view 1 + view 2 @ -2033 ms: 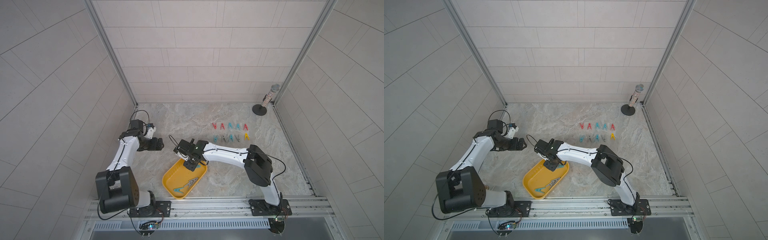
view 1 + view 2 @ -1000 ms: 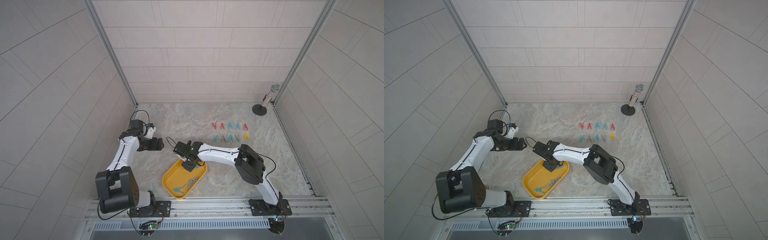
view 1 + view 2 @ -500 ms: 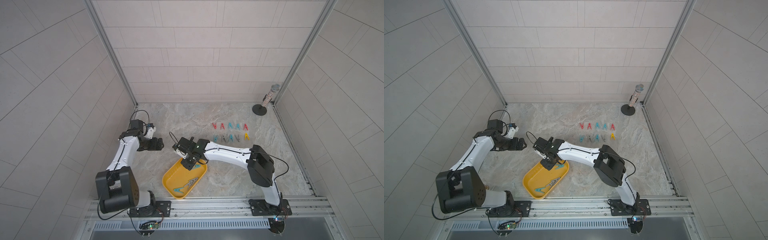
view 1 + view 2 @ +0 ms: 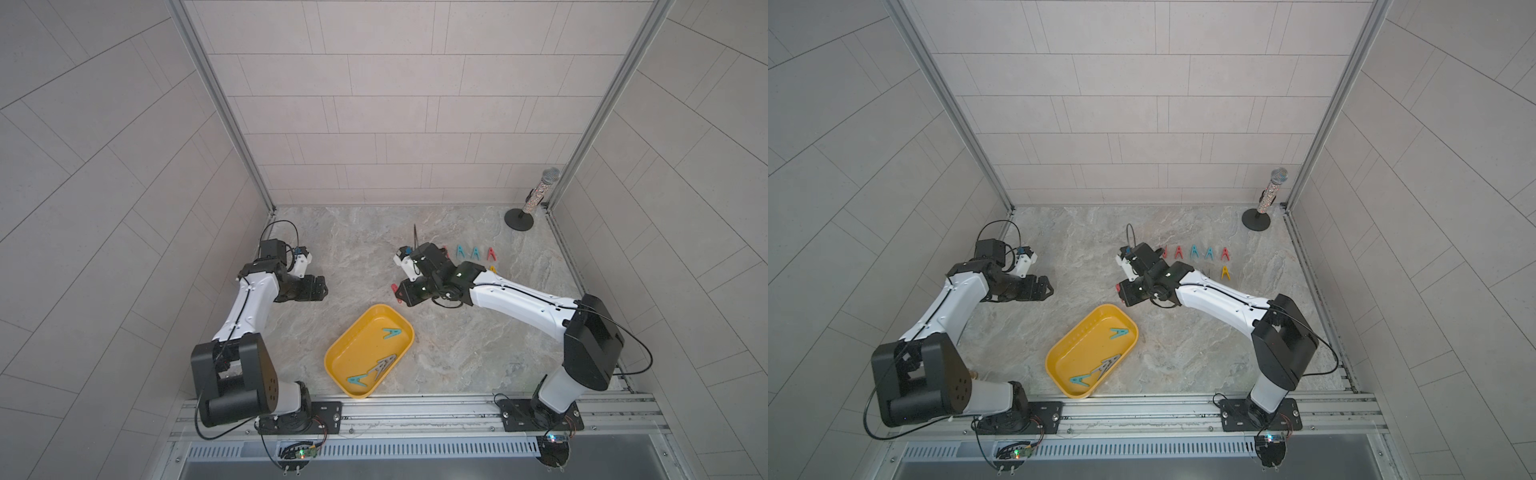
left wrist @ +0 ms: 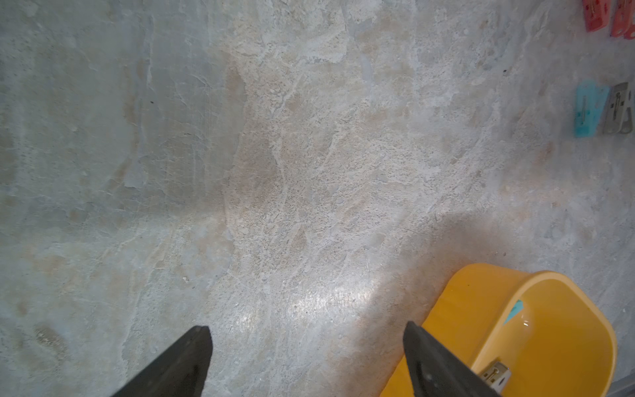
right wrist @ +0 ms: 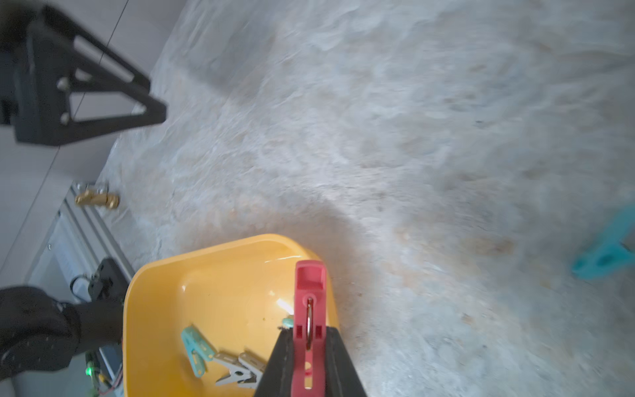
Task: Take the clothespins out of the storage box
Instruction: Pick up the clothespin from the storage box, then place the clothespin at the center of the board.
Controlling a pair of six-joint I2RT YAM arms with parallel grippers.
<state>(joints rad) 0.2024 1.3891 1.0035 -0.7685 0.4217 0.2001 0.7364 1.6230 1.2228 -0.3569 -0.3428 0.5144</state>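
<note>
While right tool (image 6: 309, 333) clamps one red clothespin (image 6: 309, 285), four clothespins (image 4: 391, 333) lie in the storage box (image 4: 357, 340); left tool (image 5: 305, 328) gapes.

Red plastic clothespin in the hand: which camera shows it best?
Right wrist view: the red plastic clothespin looks big, pinched in the right hand. Both top views show only a tiny red tip. Left wrist view misses it.

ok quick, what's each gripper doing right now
left gripper: open, holding nothing
right gripper: closed on a red clothespin
</note>
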